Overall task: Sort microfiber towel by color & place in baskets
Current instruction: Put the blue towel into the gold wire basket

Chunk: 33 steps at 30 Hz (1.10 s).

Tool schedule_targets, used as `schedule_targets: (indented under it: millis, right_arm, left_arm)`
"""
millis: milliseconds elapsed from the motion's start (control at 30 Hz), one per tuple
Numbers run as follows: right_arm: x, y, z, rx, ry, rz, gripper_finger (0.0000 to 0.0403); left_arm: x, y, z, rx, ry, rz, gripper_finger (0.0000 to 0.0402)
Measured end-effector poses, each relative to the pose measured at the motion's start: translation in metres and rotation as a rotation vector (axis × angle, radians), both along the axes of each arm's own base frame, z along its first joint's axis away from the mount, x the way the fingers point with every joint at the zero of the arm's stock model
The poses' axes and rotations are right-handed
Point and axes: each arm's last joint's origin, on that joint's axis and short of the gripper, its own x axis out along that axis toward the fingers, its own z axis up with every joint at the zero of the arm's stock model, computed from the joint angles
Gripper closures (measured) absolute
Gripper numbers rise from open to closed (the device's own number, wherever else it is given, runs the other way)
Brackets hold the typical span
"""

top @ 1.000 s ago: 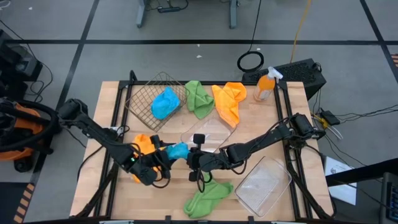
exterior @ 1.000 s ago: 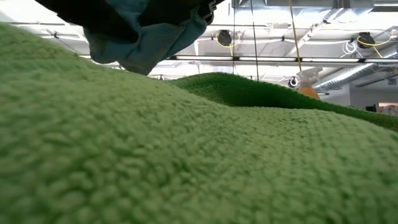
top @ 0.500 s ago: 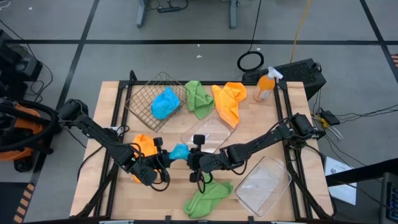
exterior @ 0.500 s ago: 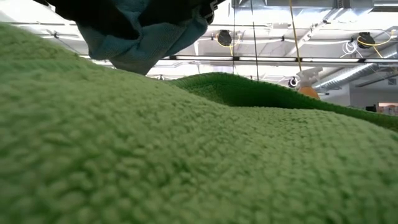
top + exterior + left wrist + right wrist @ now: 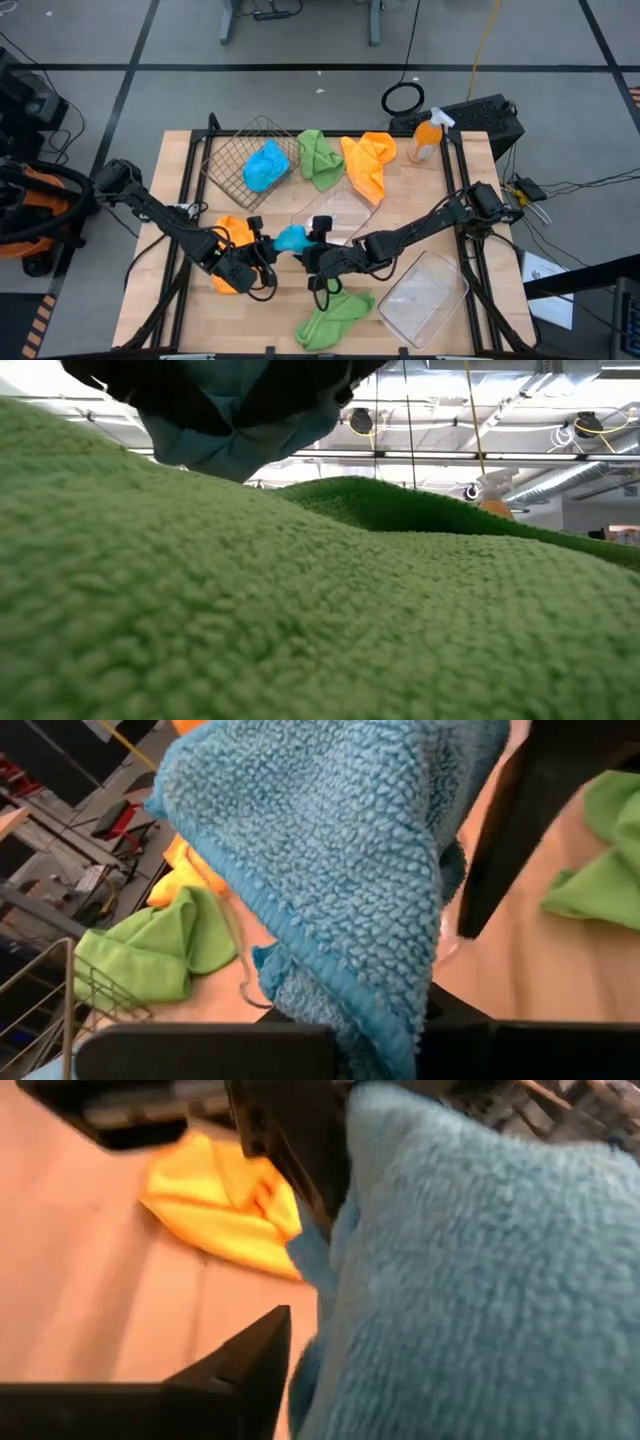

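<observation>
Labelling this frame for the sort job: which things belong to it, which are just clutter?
Job:
- blue cloth held up between both end effectors
- blue cloth in the wire basket
- wire basket
- green cloths
- orange cloths
- clear trays

Clutter:
- orange spray bottle
</observation>
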Motion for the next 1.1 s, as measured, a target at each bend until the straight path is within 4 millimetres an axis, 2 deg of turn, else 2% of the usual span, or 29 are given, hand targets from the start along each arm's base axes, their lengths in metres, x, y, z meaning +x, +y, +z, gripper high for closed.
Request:
schedule_targets:
  millis: [133, 267, 467, 600, 833, 1000, 1100]
  right_arm:
    - [-0.01, -0.003, 0.006, -0.056, 0.045, -0.076, 0.0173]
    - [-0.026, -0.009, 0.022, -0.034, 0.08, -0.119, 0.0151]
    - [-0.051, -0.015, 0.038, 0.024, 0.152, -0.187, 0.0134]
    - [-0.064, -0.015, 0.041, 0.055, 0.194, -0.228, 0.0133]
    - [-0.068, -0.005, 0.035, 0.085, 0.208, -0.239, 0.0134]
    - [-0.065, 0.002, 0.032, 0.092, 0.188, -0.221, 0.0134]
    - [-0.064, 0.003, 0.033, 0.096, 0.176, -0.22, 0.0134]
  left_arm:
    - [0.0, 0.009, -0.002, 0.027, 0.036, 0.032, 0.0379]
    - [-0.006, 0.02, 0.006, 0.031, 0.058, 0.06, 0.0379]
    - [-0.026, 0.039, 0.035, -0.046, 0.006, 0.072, 0.038]
    - [-0.045, 0.059, 0.054, -0.052, -0.036, 0.132, 0.0381]
    - [-0.077, 0.109, 0.071, -0.042, -0.061, 0.378, 0.0381]
    - [-0.083, 0.141, 0.069, -0.033, -0.003, 0.549, 0.0381]
    - [-0.084, 0.158, 0.065, -0.11, 0.094, 0.54, 0.0381]
